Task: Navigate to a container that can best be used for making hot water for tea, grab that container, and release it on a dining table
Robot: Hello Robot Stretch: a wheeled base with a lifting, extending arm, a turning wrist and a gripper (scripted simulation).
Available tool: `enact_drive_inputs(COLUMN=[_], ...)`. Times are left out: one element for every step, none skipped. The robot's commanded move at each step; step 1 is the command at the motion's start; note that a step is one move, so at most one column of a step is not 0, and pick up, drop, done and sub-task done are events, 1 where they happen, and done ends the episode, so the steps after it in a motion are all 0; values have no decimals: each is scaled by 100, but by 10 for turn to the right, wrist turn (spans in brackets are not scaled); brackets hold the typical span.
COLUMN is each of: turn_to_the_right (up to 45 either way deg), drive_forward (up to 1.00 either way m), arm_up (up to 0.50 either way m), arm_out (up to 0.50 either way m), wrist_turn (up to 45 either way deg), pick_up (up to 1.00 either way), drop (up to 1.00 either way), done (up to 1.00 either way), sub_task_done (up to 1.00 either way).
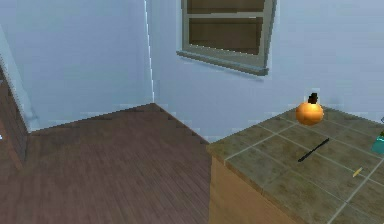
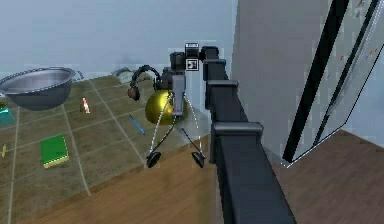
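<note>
Item: kettle, round, golden, with a dark top.
Location: on the tiled counter, near the middle of the arm side view.
Gripper: at the far end of the dark arm, over the same counter. Its dark body overlaps the kettle.
Fingers: two thin fingers slant down past the kettle. Their tips show lower in the picture against the counter's edge and wooden side, and the kettle shows up between their upper ends. Whether they touch it, or have hold of anything, cannot be told.
Also on the counter:
- metal bowl, at the arm side view's left
- flat green slab
- thin blue stick
- thin dark stick, in front of another, orange round object
</note>
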Motion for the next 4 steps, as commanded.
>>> enact_drive_inputs(turn_to_the_right=[0,0,0,0], drive_forward=[0,0,0,0], arm_up=[0,0,0,0], arm_out=[0,0,0,0], wrist_turn=[450,450,450,270], pick_up=[0,0,0,0], drop=[0,0,0,0], done=[0,0,0,0], sub_task_done=[0,0,0,0])
